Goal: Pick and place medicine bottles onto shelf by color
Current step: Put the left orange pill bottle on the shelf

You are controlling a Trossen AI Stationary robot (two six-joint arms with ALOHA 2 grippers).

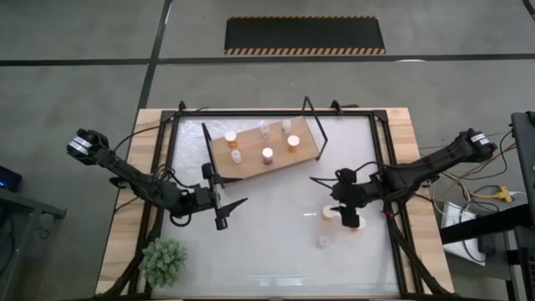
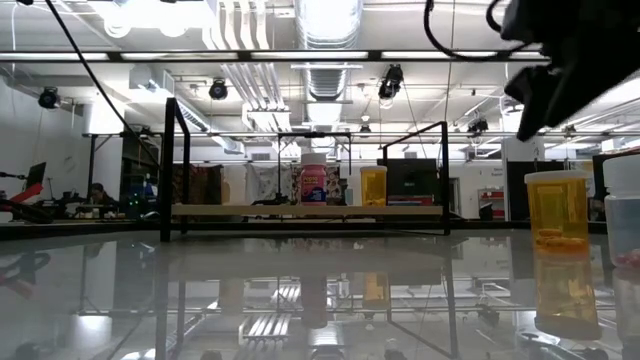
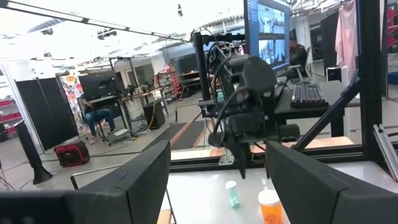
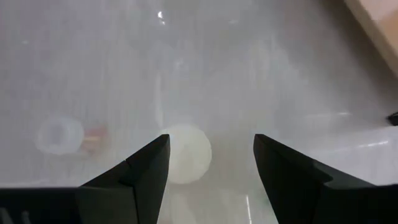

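Note:
The shelf [image 1: 251, 155] is a light-brown board with black wire end frames, standing on the far middle of the table. Several white-capped bottles [image 1: 267, 154] stand on it; the low view shows two of them [image 2: 313, 184] [image 2: 373, 186]. Three more bottles stand at the right near part of the table: an orange one [image 1: 328, 213], one [image 1: 352, 221] beside it, and a small clear one [image 1: 323, 242]. My right gripper [image 1: 333, 199] hangs open above these, pointing down; a white cap [image 4: 186, 154] shows below, between its fingers [image 4: 211, 143]. My left gripper [image 1: 232, 209] waits open at the table's left middle.
A small green plant [image 1: 164, 259] sits at the table's near left corner. The pale tabletop has a black rim [image 1: 393, 209]. The open stretch between the shelf and the near edge [image 1: 267, 242] holds nothing. Near the low camera stands an orange bottle [image 2: 557, 215].

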